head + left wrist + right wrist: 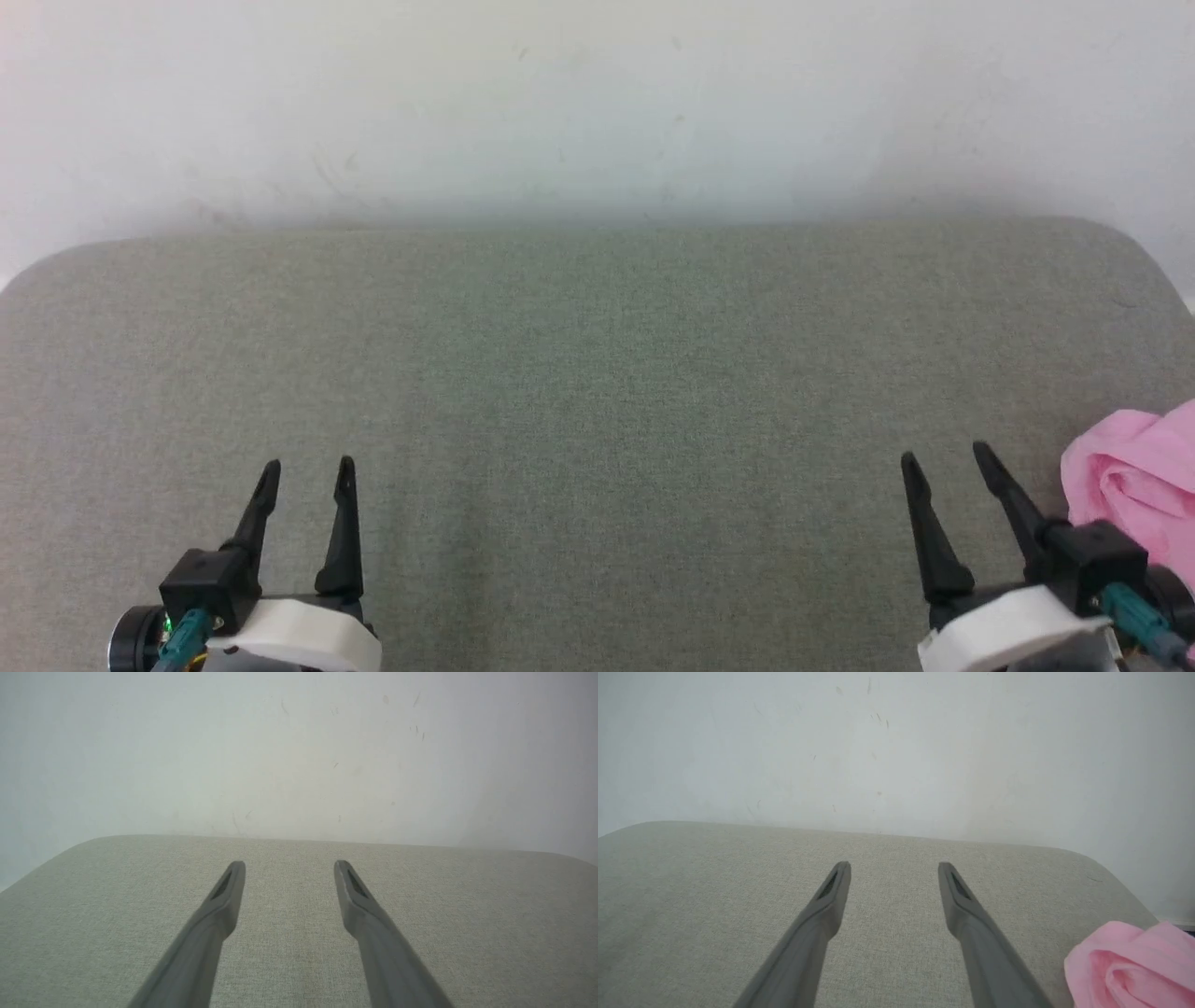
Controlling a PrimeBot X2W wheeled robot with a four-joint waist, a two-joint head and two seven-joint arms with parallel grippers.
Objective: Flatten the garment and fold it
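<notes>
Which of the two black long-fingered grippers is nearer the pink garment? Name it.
The right gripper; the crumpled bright pink cloth garment lies just beside it, while the left gripper sits far across the grey fabric surface.

Right claw point(894, 868) gapes, seemingly clear of the crumpled garment point(1129, 966).

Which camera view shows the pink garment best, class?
The right wrist view: the garment lies bunched, large and unobstructed at lower right, though cropped. The head view has it smaller, cut by the right edge, beside the right gripper. The left wrist view faces grey padding.
</notes>
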